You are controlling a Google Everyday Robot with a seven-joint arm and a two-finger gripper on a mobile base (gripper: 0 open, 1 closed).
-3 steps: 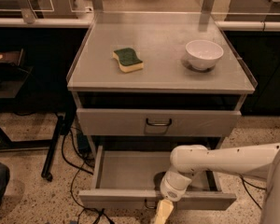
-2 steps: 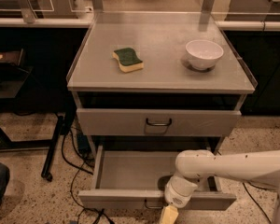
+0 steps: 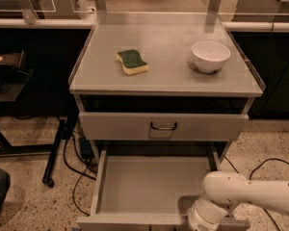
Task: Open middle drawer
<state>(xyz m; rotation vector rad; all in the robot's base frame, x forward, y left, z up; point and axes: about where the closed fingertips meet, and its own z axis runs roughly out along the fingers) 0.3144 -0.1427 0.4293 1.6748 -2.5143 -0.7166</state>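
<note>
The middle drawer is the wide shallow grey one below the top drawer. It stands pulled out toward me and shows an empty inside. Its front lies along the bottom edge of the view and its handle is hidden. My white arm reaches in from the right, with its wrist over the drawer's front right corner. My gripper hangs below the wrist, past the bottom edge of the view.
The top drawer with a dark loop handle is closed. On the cabinet top lie a green and yellow sponge and a white bowl. Cables run on the floor at the left, beside a black stand leg.
The drawer front has come a little further toward me. My arm and wrist have moved right and down, and the gripper has dropped out of the view.
</note>
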